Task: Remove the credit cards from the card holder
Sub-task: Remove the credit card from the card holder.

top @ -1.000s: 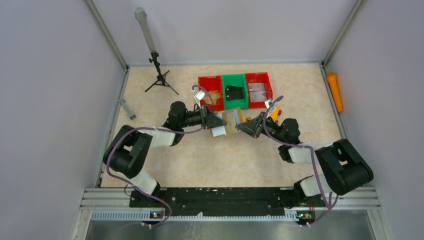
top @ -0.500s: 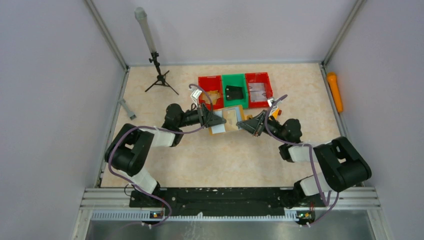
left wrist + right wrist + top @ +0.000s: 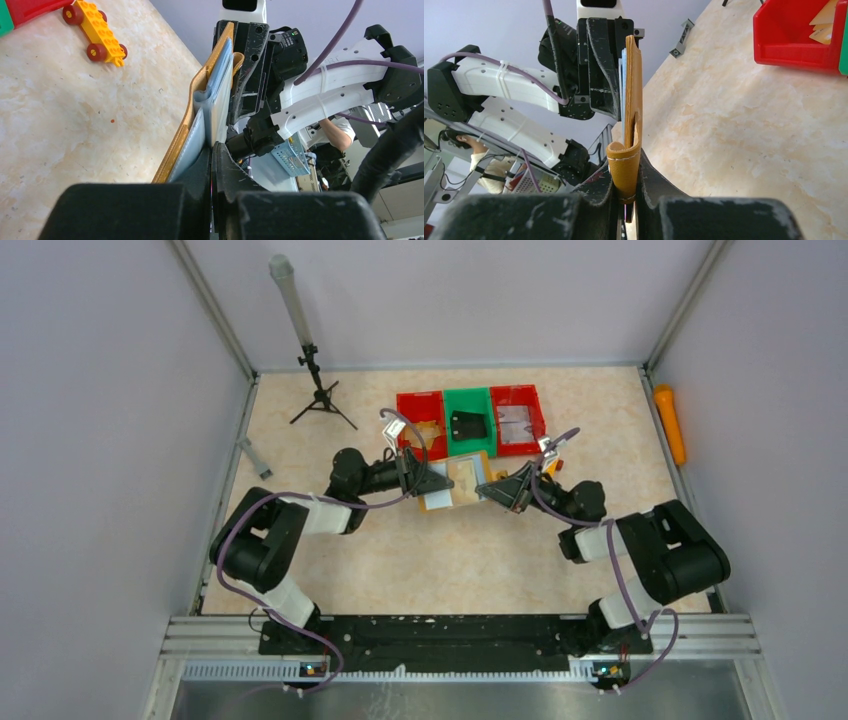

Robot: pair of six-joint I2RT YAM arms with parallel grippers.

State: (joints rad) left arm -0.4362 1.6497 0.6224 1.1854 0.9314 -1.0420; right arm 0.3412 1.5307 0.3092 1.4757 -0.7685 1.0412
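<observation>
Card holder (image 3: 458, 483) sits between the two grippers over the middle of the table (image 3: 450, 560), just in front of a row of three bins. The left gripper (image 3: 212, 152) is clamped tight on one edge of it, pinching the pale grey-blue inner layers beside the mustard-brown cover. The right gripper (image 3: 626, 176) is closed on the folded brown end at the opposite side. Whether those pale layers inside the card holder are lining or cards I cannot tell.

Of the bins, the left red bin (image 3: 405, 405) holds tan credit cards (image 3: 431, 428), lying loosely against one another. The green bin (image 3: 466, 396) in the middle holds a black object (image 3: 468, 425). The right red bin (image 3: 535, 405) holds a flat grey shiny piece (image 3: 514, 423).

A yellow toy block (image 3: 95, 31) with red wheels lies on the table near the bins, apart from the holder. An orange cylinder (image 3: 669, 423) rests along the right edge, and a small black tripod (image 3: 320, 392) stands at the far left corner.
</observation>
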